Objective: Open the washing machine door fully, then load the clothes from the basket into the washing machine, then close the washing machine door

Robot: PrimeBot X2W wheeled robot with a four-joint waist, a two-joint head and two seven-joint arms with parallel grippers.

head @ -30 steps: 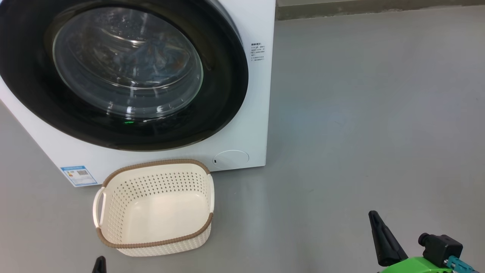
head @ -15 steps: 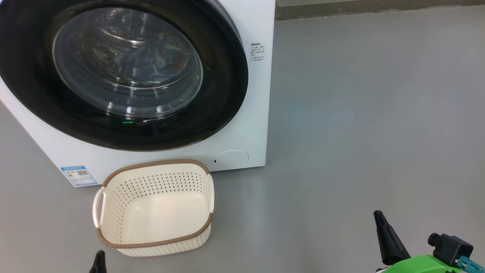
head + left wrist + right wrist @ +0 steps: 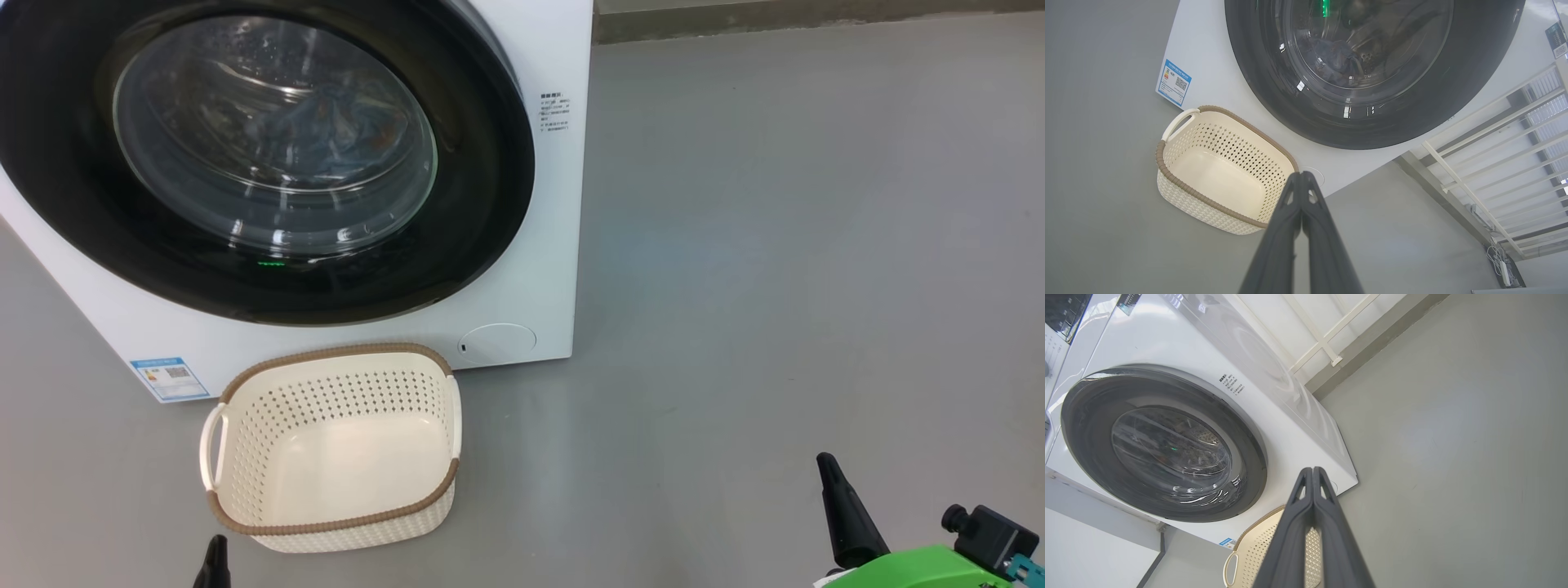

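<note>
Plainly, left gripper (image 3: 1301, 176) and right gripper (image 3: 1312, 471) are pressed together, holding nothing.

The floor (image 3: 775, 245) is smooth and grey, under soft, even light. At its far edge runs a darker skirting (image 3: 816, 16). Behind it is a white wall (image 3: 1274, 318) with white bars (image 3: 1470, 194). A cable (image 3: 1503, 272) lies near the wall.
</note>
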